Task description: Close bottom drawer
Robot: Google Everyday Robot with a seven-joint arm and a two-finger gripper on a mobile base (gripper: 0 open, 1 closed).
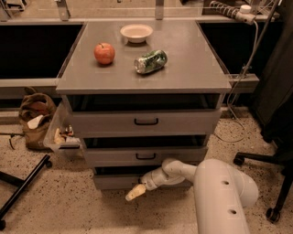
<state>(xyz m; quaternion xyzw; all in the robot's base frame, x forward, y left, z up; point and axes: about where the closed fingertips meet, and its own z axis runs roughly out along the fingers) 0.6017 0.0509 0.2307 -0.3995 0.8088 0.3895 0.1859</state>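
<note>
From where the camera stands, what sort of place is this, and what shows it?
Probably an office or lab: a grey drawer cabinet, a wheeled chair base, and a power strip behind. The gripper hangs low before the bottom drawer.

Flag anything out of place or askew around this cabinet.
The can lies tipped on its side on the cabinet top, near the apple and bowl. The bottom drawer looks ajar: a dark gap shows above its front, with the gripper low in front of it.
</note>
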